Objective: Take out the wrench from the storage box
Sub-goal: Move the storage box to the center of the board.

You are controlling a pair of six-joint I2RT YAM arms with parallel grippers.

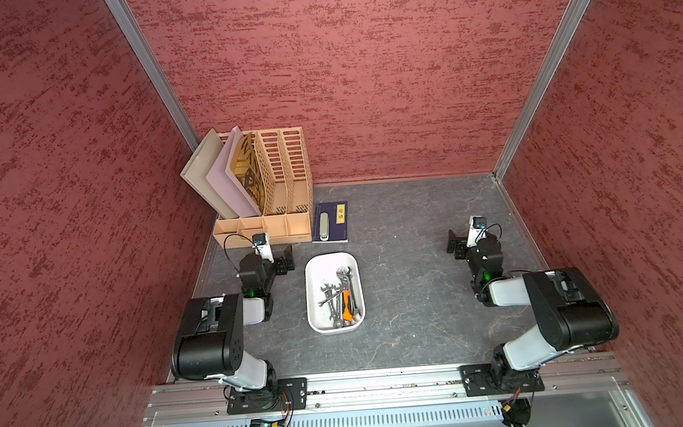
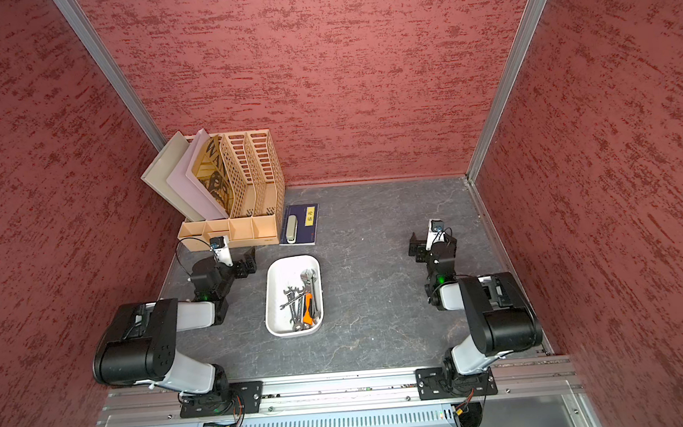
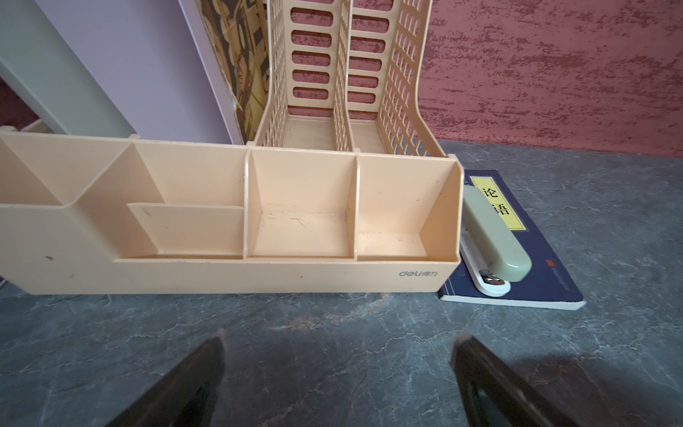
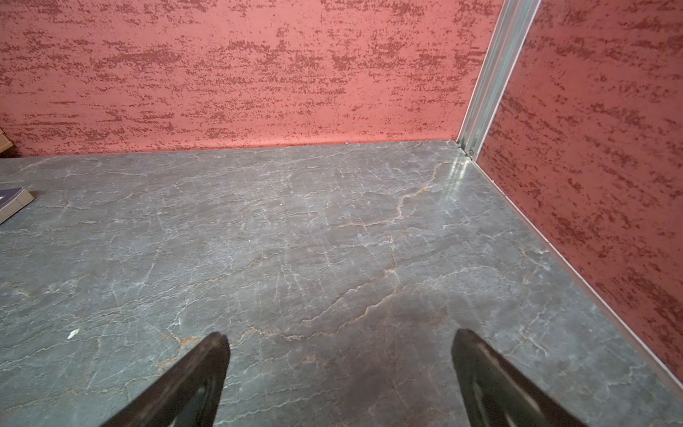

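— Left gripper (image 3: 338, 344) and right gripper (image 4: 340, 338) are both hanging spread wide, gripping nothing.
— And the wrenches (image 1: 332, 298)?
— Lying tangled, bare steel, one wearing an orange grip, inside the smooth white plastic storage box (image 1: 315, 271). It is sitting round-cornered between the arms on the veined grey tabletop (image 1: 413, 300).

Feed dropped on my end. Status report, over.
Left gripper open, empty. Right gripper open, empty. Wrenches piled in storage box, untouched, tangled with an orange-handled tool. Nothing above the box.
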